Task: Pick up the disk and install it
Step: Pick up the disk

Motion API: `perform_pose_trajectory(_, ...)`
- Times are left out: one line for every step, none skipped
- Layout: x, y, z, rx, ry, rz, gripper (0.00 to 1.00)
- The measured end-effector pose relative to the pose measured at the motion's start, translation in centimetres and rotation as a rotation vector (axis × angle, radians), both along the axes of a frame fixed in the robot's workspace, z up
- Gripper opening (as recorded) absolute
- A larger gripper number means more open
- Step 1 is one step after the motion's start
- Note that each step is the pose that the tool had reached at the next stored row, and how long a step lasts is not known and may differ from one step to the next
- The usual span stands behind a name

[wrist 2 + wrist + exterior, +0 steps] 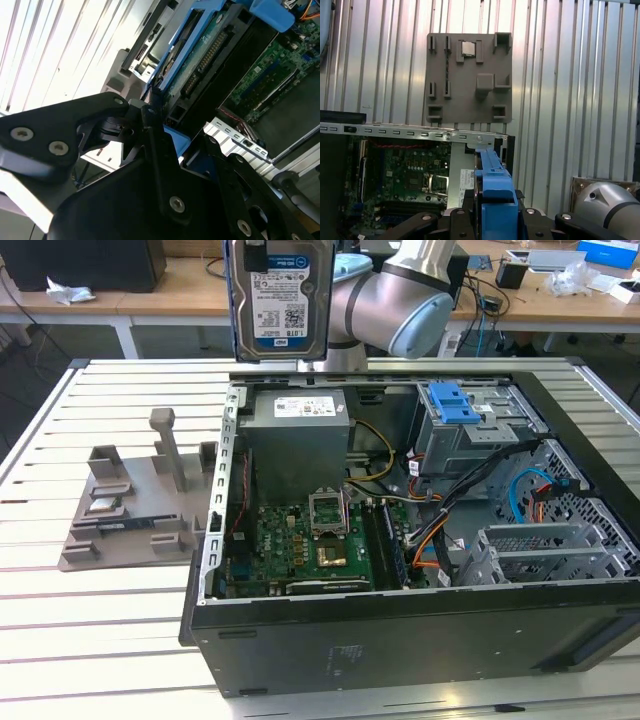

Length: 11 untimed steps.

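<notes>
While the gripper (495, 215) clamps the disk (280, 300), it hangs upright, seemingly above the open computer case (400, 640).

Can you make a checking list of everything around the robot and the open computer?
Surface: white slatted table, bearing the open computer case and grey stand.
Job's things: the disk held upright in the air above the case; blue-latched drive cage inside the case.
Clutter: plastic wrap, cables and boxes on the desks behind.
Grippers: gripper shut on the disk's blue carrier, in the first wrist view.
Cables: orange, blue and black wires inside the case.
Surroundings: wooden desks behind.
</notes>
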<state>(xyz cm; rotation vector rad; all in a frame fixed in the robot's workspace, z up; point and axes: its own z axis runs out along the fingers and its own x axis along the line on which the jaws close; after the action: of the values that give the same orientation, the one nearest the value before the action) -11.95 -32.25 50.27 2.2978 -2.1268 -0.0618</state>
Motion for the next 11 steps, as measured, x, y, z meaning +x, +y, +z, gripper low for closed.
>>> perform_pose_trajectory(0.05,-0.01,-0.04,0.0001,-0.0001,0.0,0.37)
perform_pose_trajectory(0.12,-0.04,-0.07,0.0001,-0.0001,0.0,0.37)
perform_pose_trajectory(0.18,-0.05,-0.1,0.0,0.0,0.0,0.37)
perform_pose_trajectory(0.23,-0.08,-0.14,0.0001,-0.0001,0.0,0.37)
perform_pose_trajectory(0.31,-0.1,-0.18,0.0,0.0,0.0,0.37)
perform_pose_trajectory(0.36,-0.12,-0.21,0.0001,-0.0001,0.0,0.37)
perform_pose_trajectory(0.39,-0.14,-0.22,0.0001,-0.0001,0.0,0.37)
perform_pose_trajectory(0.43,-0.15,-0.25,0.0001,-0.0001,0.0,0.37)
perform_pose_trajectory(0.47,-0.17,-0.26,0.0,0.0,0.0,0.37)
perform_pose_trajectory(0.5,-0.18,-0.28,0.0,-0.0001,0.0,0.37)
perform_pose_trajectory(0.54,-0.2,-0.29,0.0,0.0,0.0,0.37)
